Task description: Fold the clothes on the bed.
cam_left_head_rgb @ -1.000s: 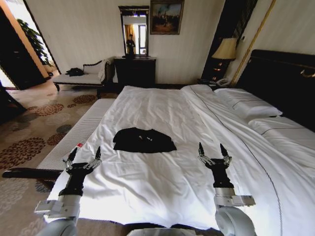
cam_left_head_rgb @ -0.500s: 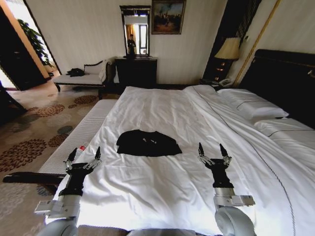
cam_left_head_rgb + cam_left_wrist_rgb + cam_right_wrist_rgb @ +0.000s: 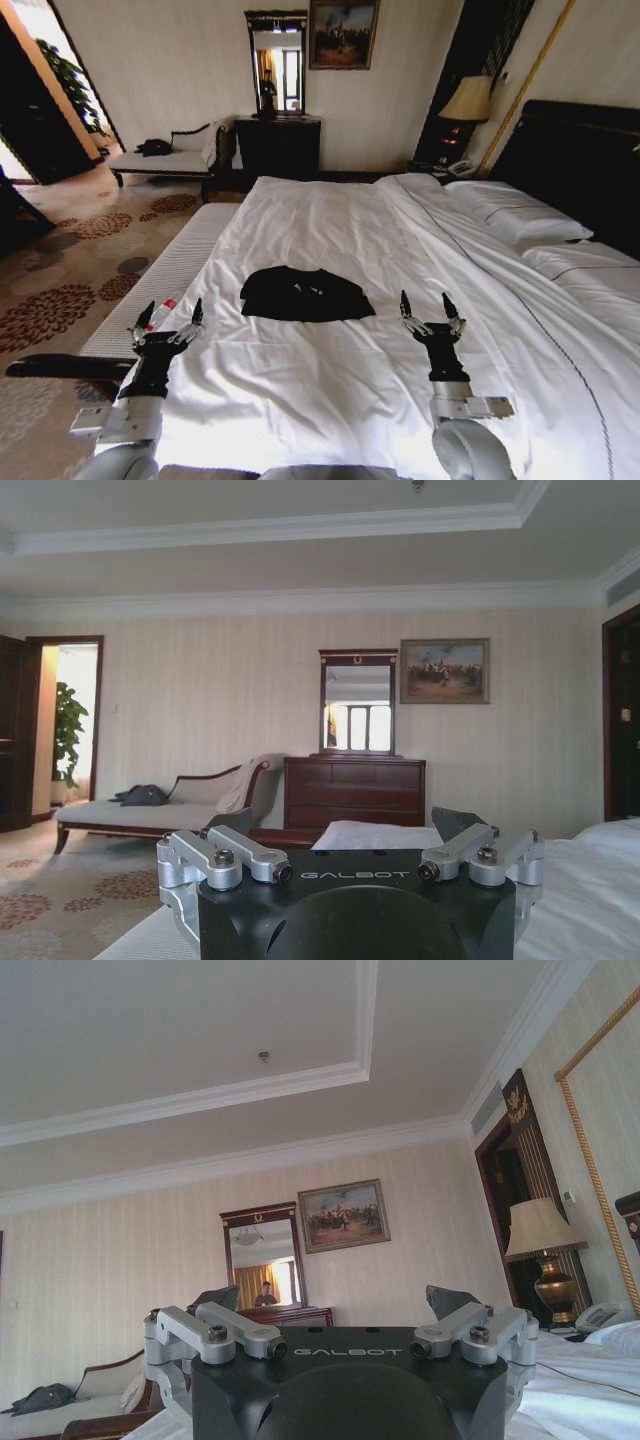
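Seen from the robot's head, looking forward and down across a bedroom. Nearest, at about 7 o'clock in the view, the left claw [image 3: 167,320] is raised over the near left corner of the bed [image 3: 330,385], its two dark fingers spread wide and holding nothing. At about 5 o'clock the right claw [image 3: 431,308] hangs over the white sheet, equally wide open and equally empty. Both point away from the robot, toward the far wall.

Between and beyond them, near the middle of the view, the black T-shirt [image 3: 305,295] lies flat on the sheet, already gathered into a broad low shape with small white marks showing on top. It is well apart from both claws and slightly nearer the right one.

The step in hand appears to be the approach. To do it well, the robot should probably close in until the shirt lies within reach of both arms, then lower each claw onto an outer edge of the fabric rather than its centre. The cloth is soft and the sheet under it is loose, so a shallow pinch that takes only the shirt matters; catching the sheet would drag both.

Along the bed's left side runs a long white bench [image 3: 160,280]. Farther, at 3 o'clock, pillows [image 3: 515,220] lie by a dark headboard [image 3: 570,160]. At 12 o'clock stand a dark dresser [image 3: 277,148] and a mirror [image 3: 275,62].
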Controlling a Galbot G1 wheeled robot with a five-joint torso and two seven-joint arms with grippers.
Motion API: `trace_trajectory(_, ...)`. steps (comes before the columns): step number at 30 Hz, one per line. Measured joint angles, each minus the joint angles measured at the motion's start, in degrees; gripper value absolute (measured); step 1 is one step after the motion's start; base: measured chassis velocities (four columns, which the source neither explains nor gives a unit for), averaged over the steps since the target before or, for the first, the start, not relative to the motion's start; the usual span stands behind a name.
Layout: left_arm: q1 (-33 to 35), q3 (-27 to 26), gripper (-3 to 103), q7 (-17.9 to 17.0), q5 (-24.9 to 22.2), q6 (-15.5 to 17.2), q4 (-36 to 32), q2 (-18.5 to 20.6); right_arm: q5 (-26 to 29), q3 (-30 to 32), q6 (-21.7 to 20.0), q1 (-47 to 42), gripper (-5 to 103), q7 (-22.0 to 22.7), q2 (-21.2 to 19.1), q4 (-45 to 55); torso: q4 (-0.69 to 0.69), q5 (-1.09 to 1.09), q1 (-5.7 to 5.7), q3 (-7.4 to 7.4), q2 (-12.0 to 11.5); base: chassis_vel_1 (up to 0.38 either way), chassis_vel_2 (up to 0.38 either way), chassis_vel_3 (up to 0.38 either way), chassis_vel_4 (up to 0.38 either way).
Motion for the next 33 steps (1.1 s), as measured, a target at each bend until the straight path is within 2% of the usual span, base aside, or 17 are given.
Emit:
trace_trajectory(3, -1.1, -0.4, 100, -0.3, -0.7, 0.8, 0.6, 0.7, 0.0, 0.0, 0.0, 0.3, 100, 0.1, -0.1, -0.3, 0.00, -0.01, 0.00, 0.00, 0.0, 0.000, 0.000, 0.000, 0.000)
trace_trajectory(6, -4.8, -1.9, 100, -1.6, -4.9, 4.2, 2.2, 4.2, -0.1, 0.0, 0.0, 1.2, 100, 1.2, -0.4, -1.4, 0.00, -0.01, 0.00, 0.00, 0.0, 0.000, 0.000, 0.000, 0.000)
trace_trajectory(7, -4.8, -1.9, 100, -1.6, -4.9, 4.2, 2.2, 4.2, -0.1, 0.0, 0.0, 1.2, 100, 1.2, -0.4, -1.4, 0.00, -0.01, 0.00, 0.00, 0.0, 0.000, 0.000, 0.000, 0.000)
trace_trajectory(11, -10.5, -3.2, 100, -5.1, -11.0, 8.5, 5.6, 10.1, 0.4, 0.2, 0.0, 2.6, 100, 2.4, -1.1, -2.7, -0.01, -0.01, 0.00, 0.00, 0.0, 0.000, 0.000, 0.000, 0.000)
trace_trajectory(12, -10.5, -3.2, 100, -5.1, -11.0, 8.5, 5.6, 10.1, 0.4, 0.2, 0.0, 2.6, 100, 2.4, -1.1, -2.7, -0.01, -0.01, 0.00, 0.00, 0.0, 0.000, 0.000, 0.000, 0.000)
trace_trajectory(14, -14.4, -2.5, 100, -8.8, -16.2, 11.8, 8.4, 13.1, 0.9, 0.2, 0.2, 3.8, 100, 2.7, -1.6, -3.7, -0.01, -0.01, 0.00, 0.00, 0.0, 0.000, 0.000, 0.000, 0.000)
trace_trajectory(15, -14.4, -2.5, 100, -8.8, -16.2, 11.8, 8.4, 13.1, 0.9, 0.2, 0.2, 3.8, 100, 2.7, -1.6, -3.7, -0.01, -0.01, 0.00, 0.00, 0.0, 0.000, 0.000, 0.000, 0.000)
trace_trajectory(17, -17.4, -0.9, 100, -12.1, -21.6, 14.5, 11.0, 14.8, 1.0, -0.1, 0.4, 4.8, 100, 2.7, -1.7, -4.8, -0.01, -0.02, 0.00, 0.00, 0.0, 0.000, 0.000, 0.000, 0.000)
trace_trajectory(18, -19.7, 0.4, 100, -14.3, -25.2, 16.8, 13.3, 15.9, 1.1, -0.5, 0.5, 5.5, 100, 2.8, -1.9, -5.8, -0.01, -0.01, 0.00, 0.00, 0.0, 0.000, 0.000, 0.000, 0.000)
trace_trajectory(22, -22.3, 1.7, 100, -16.8, -28.9, 20.1, 17.5, 17.3, 1.5, -2.6, 0.5, 8.0, 100, 2.9, -2.5, -8.3, -0.02, -0.01, 0.01, 0.01, 0.0, 0.000, 0.000, 0.000, 0.000)
trace_trajectory(24, -25.1, 2.9, 100, -18.7, -32.2, 23.0, 21.5, 18.5, 1.7, -4.7, 0.6, 10.8, 100, 2.9, -3.1, -11.8, 0.03, 0.00, 0.01, 0.01, 0.0, 0.000, 0.000, 0.000, 0.000)
trace_trajectory(26, -26.4, 3.8, 100, -19.2, -33.1, 23.8, 22.8, 18.9, 1.8, -5.0, 0.8, 11.4, 100, 2.9, -3.2, -12.9, 0.03, 0.00, 0.00, 0.01, 0.0, 0.000, 0.000, 0.000, 0.000)
trace_trajectory(28, -31.5, 8.2, 100, -20.1, -34.8, 25.6, 27.1, 20.1, 2.2, -5.9, 1.2, 13.3, 100, 2.9, -3.2, -16.4, -0.01, -0.01, 0.01, 0.01, 0.0, 0.000, 0.000, 0.000, 0.000)
trace_trajectory(31, -34.6, 10.9, 100, -20.3, -34.9, 25.8, 29.5, 20.6, 2.3, -6.3, 1.4, 14.4, 100, 3.0, -3.1, -17.9, 0.00, -0.01, 0.01, 0.01, 0.0, 0.000, 0.000, 0.000, 0.000)
trace_trajectory(33, -40.3, 16.3, 100, -20.4, -34.9, 26.0, 34.3, 21.2, 2.4, -7.3, 1.5, 16.2, 100, 3.2, -2.9, -20.3, -0.01, 0.00, 0.01, 0.01, 0.0, 0.000, 0.000, 0.000, 0.000)
